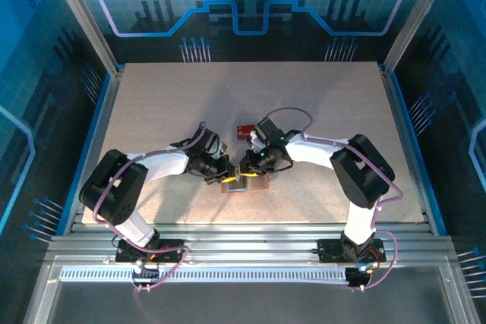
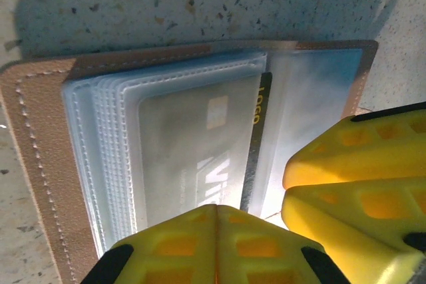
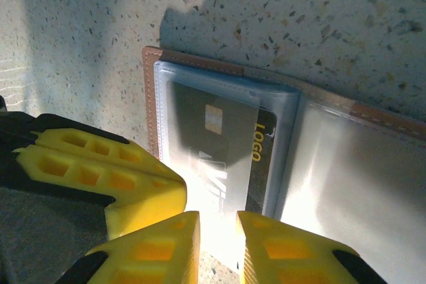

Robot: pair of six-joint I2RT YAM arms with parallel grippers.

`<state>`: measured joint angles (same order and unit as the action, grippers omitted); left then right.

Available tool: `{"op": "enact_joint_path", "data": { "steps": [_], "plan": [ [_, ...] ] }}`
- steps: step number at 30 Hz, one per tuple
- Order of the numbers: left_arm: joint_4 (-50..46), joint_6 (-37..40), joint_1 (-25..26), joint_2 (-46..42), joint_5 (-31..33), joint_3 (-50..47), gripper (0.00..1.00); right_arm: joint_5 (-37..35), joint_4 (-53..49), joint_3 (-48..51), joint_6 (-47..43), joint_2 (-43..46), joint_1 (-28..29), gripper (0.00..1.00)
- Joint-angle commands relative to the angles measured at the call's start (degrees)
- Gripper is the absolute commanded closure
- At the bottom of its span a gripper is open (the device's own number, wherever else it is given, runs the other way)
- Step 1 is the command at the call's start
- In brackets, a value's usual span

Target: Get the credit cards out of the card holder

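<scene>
Within the card holder (image 2: 36, 131), a dark card (image 3: 223, 141) lies sleeved

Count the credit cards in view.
2: one red credit card on the table beyond the card holder, one dark credit card inside its clear sleeve. Other sleeves may hide more.

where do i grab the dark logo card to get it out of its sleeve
Pinch the dark card by the bare strip beside its LOGO print, poking out of the clear sleeve. Come from the centre fold of the card holder and pull flat toward it; the sleeve seems to open that way.
</scene>
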<state>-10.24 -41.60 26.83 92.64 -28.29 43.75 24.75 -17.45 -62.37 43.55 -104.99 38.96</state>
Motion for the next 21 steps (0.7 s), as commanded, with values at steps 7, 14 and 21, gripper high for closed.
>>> {"op": "enact_joint_path", "data": {
  "steps": [7,14,21],
  "plan": [
    [-2.32,2.59,-0.29,0.51,1.37,-0.81,0.94,1.92,0.77,-1.36,0.57,-1.95,0.66,0.79],
    [-4.25,3.96,-0.29,0.09,4.17,-0.53,0.96,2.38,2.23,-0.82,1.26,-2.58,0.74,0.82],
    [-4.20,4.08,-0.29,0.74,3.51,-0.36,0.96,2.14,2.25,-1.04,1.22,-3.64,0.62,0.82]
  ]
}}
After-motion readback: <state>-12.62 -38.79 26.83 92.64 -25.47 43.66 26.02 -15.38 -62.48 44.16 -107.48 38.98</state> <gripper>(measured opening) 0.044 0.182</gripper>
